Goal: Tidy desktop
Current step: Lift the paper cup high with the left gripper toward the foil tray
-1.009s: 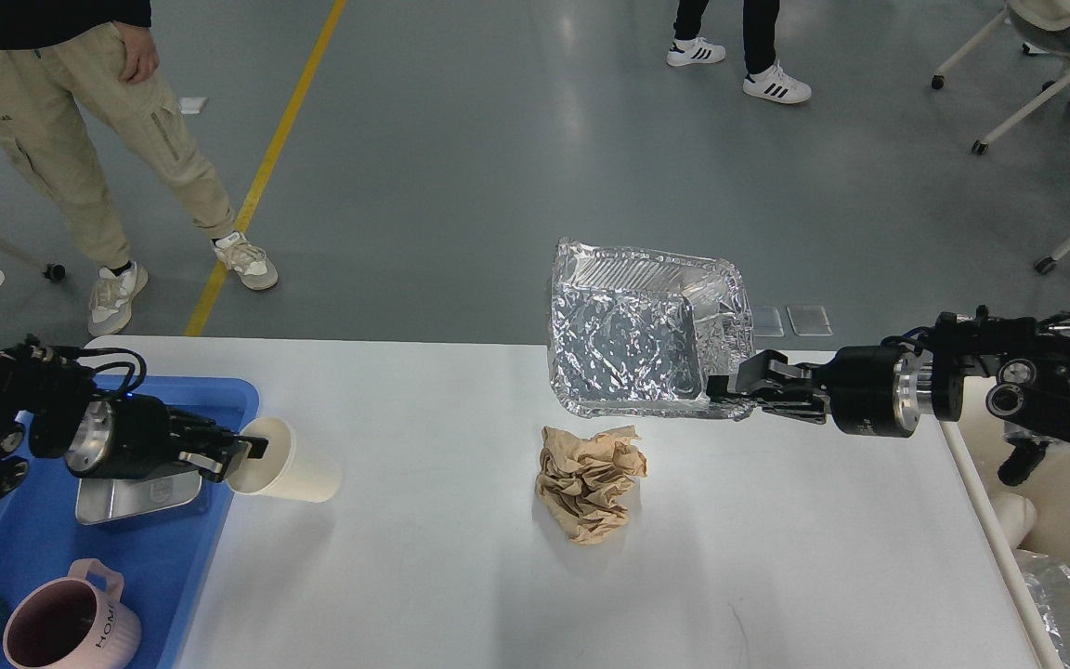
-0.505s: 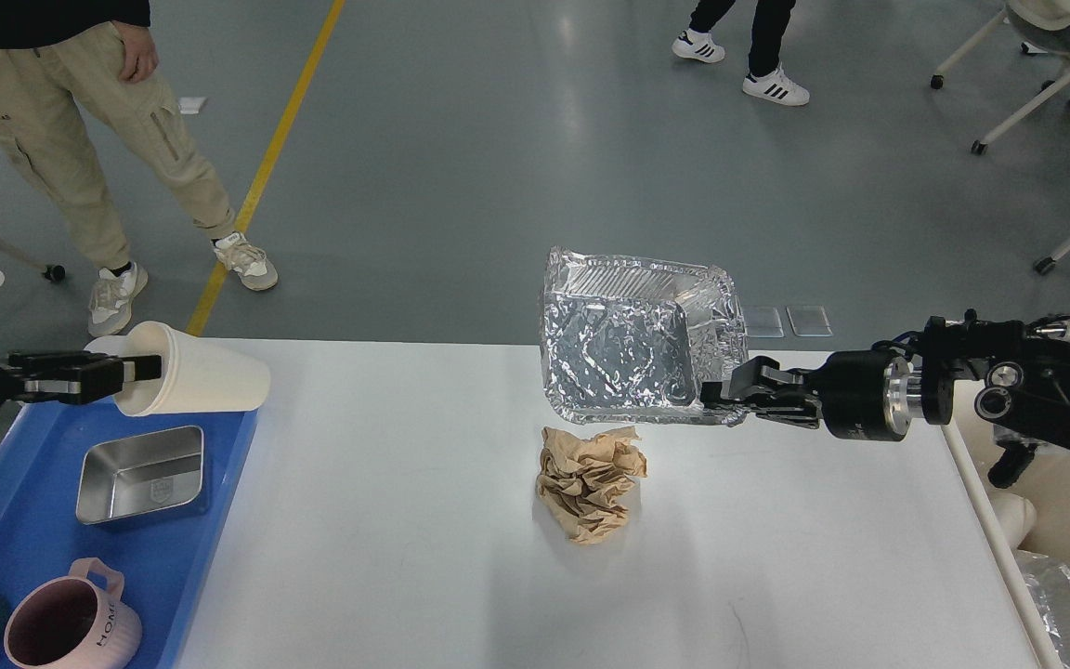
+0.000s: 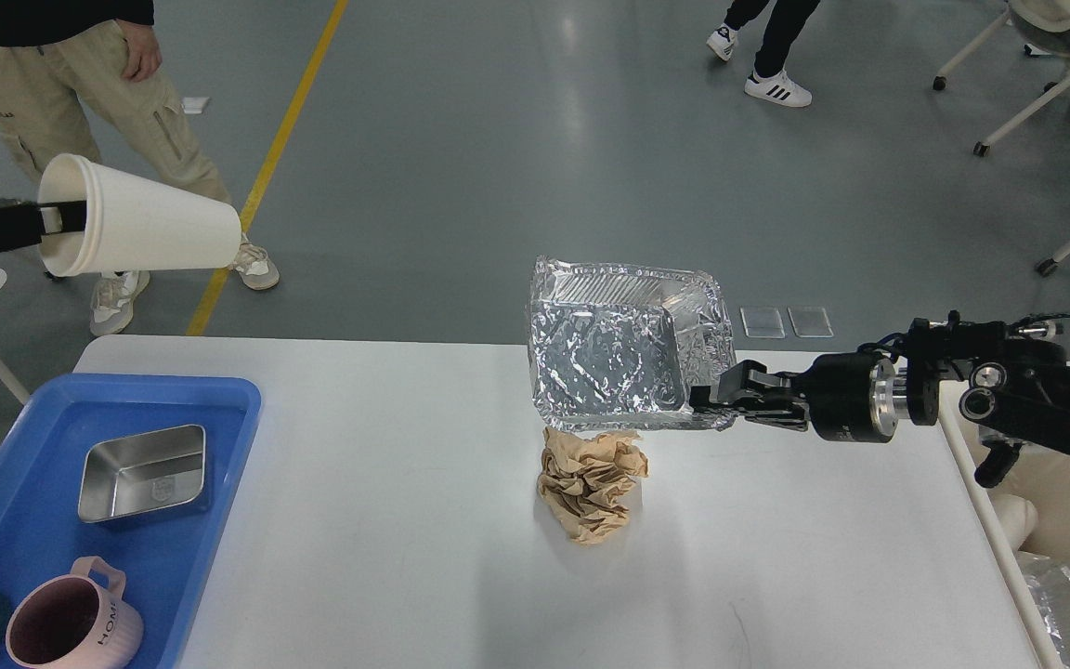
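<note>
i'm mid-clear on the desktop [image 3: 386, 520], which fills the lower part of my head view. my right gripper [image 3: 704, 401] has its jaws clamped on the near right rim of the foil tray [image 3: 614, 358], holding it tilted up off the surface with its open side facing me. my left gripper [image 3: 52, 221] is up at the far left edge of view, one finger inside the mouth of the paper cup [image 3: 140, 228] and the cup held on its side in the air; the jaws look pinched on the cup wall, though the outer finger is hard to make out. the crumpled brown paper [image 3: 591, 483] lies on the desktop just below the tray's low edge. the blue tray [image 3: 219, 409] at the left holds a steel tin [image 3: 145, 472] and a pink mug [image 3: 71, 623]. i judge both loads are in carry. next i'd take the foil tray rightward, keeping it clear of the paper, which still needs picking up.
</note>
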Robot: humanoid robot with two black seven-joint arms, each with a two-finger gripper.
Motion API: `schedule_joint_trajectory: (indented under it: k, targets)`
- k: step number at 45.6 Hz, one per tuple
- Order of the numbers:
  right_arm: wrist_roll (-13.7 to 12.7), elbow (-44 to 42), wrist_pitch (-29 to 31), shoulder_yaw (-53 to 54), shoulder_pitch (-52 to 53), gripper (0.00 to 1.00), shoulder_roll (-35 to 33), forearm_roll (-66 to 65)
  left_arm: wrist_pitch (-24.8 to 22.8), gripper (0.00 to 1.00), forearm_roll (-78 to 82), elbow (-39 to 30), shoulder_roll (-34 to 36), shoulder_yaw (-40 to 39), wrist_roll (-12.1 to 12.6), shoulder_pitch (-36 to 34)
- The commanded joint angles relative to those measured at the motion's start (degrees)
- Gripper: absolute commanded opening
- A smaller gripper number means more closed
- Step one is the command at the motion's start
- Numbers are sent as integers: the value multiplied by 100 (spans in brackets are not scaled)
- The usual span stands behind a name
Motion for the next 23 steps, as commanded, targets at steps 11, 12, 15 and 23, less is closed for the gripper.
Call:
schedule_joint_trajectory:
  k: [11,12,15,23]
  targets:
    - [-17,47,35,-137,77,0,-1,-51,-1603,6,1859,70,-1375,-11,192,-1992]
    - [-17,47,44,-181,104,0,-1,-51,-1638,6,1921,70,-1480,7,192,-2063]
    - [-17,47,62,-304,165,0,-18,-59,-1735,7,2105,70,-1797,59,218,-2335]
    - [-17,47,88,-489,209,0,-54,-147,-1893,7,2703,184,-2728,586,262,-3117]
